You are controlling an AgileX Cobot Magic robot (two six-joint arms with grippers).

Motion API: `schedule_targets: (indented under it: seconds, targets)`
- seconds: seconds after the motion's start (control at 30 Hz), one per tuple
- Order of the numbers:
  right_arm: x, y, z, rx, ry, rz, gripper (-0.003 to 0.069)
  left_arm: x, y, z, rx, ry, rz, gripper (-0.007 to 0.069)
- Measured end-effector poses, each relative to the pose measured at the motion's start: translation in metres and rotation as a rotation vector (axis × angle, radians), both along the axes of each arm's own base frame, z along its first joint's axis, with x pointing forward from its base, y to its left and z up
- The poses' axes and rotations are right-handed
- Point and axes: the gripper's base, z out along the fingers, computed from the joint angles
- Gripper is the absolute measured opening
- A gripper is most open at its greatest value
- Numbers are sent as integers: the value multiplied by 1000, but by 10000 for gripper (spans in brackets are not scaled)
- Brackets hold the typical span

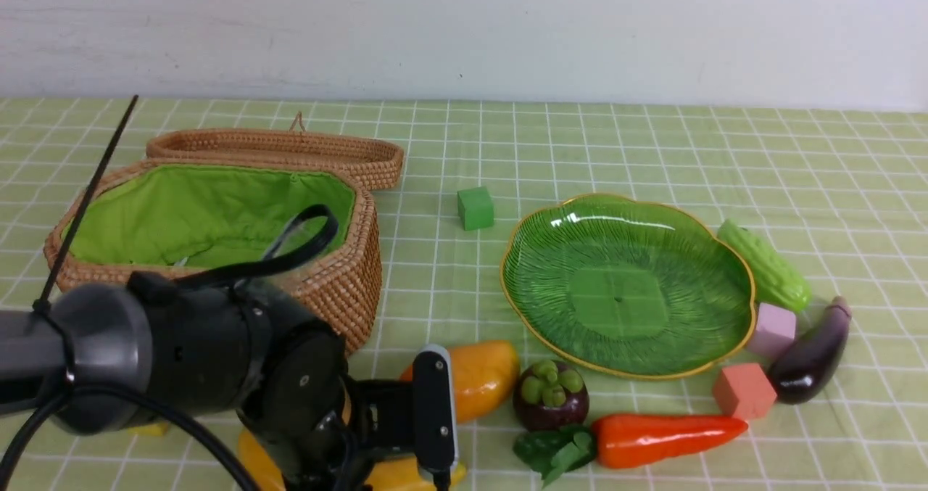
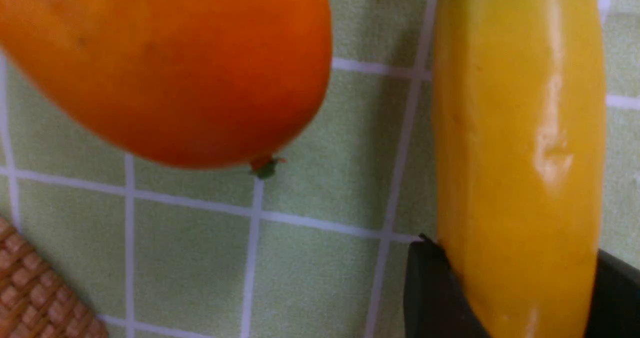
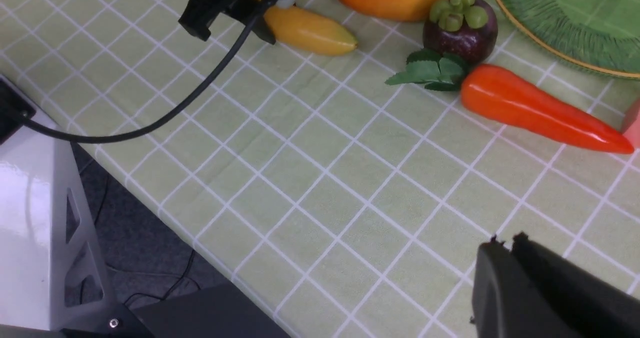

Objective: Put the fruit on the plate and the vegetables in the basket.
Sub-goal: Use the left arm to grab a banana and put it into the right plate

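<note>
The yellow banana lies on the checked cloth with my left gripper shut on it, one black finger pressed against each side. In the front view that gripper is low at the front edge, over the banana. Just beyond it lie the mango, the mangosteen and the carrot. The green plate holds nothing. A bumpy gourd and an eggplant lie to the plate's right. The lined basket stands open at the left. My right gripper is shut and holds nothing, above bare cloth.
Small cubes are scattered about: green left of the plate, pink and salmon by the eggplant, yellow under my left arm. The basket's lid lies flat behind it. The table's front edge is near the banana.
</note>
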Motion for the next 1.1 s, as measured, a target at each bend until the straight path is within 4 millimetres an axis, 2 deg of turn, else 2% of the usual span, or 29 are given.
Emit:
schedule_targets:
  seconds: [0.23, 0.33, 0.37, 0.4, 0.47, 0.53, 0.57, 0.63, 0.7, 0.77, 0.8, 0.83, 0.87, 0.93, 1.0, 1.03, 1.07, 1.1]
  targets:
    - [0, 0, 0, -7, -10, 13, 41, -4, 3, 10, 31, 32, -1, 304]
    - [0, 0, 0, -7, -11, 13, 43, -8, 4, 40, -12, 10, 16, 304]
    - [0, 0, 0, -7, -11, 13, 43, -8, 4, 45, -20, 7, 19, 304]
    - [0, 0, 0, -7, -11, 13, 46, -14, 3, 64, -75, 14, 45, 304]
    - [0, 0, 0, -7, -11, 13, 49, -22, -1, 89, -170, 33, 70, 304]
    - [0, 0, 0, -6, -14, 11, 50, -27, -7, 100, -232, 39, 77, 304]
    - [1, 0, 1, -2, -24, 5, 52, -31, -20, 119, -324, 27, 78, 304]
    - [2, 0, 2, 1, -31, 0, 52, -29, -38, 134, -414, 8, 93, 304]
    - [2, 0, 2, 4, -39, -4, 52, -19, -55, 142, -465, -14, 102, 304]
    - [2, 0, 2, 8, -36, -8, 53, 2, -79, 146, -507, -34, 125, 304]
    - [2, 0, 2, 14, -32, -14, 53, 21, -96, 145, -525, -42, 140, 304]
    - [3, 0, 2, 16, -28, -20, 53, 32, -106, 143, -535, -48, 147, 304]
    - [3, 0, 2, 18, -26, -23, 53, 35, -109, 142, -536, -48, 148, 304]
    - [3, -1, 2, 24, -12, -42, 55, 68, -140, 128, -553, -59, 157, 304]
    - [3, -2, 1, 26, 1, -64, 55, 91, -162, 114, -563, -65, 158, 304]
    - [3, -2, 1, 25, 1, -64, 55, 91, -162, 114, -563, -65, 158, 304]
    - [3, -2, 1, 28, 10, -80, 55, 106, -176, 104, -570, -69, 158, 304]
    - [4, -3, 1, 30, 16, -88, 55, 113, -182, 98, -569, -72, 158, 304]
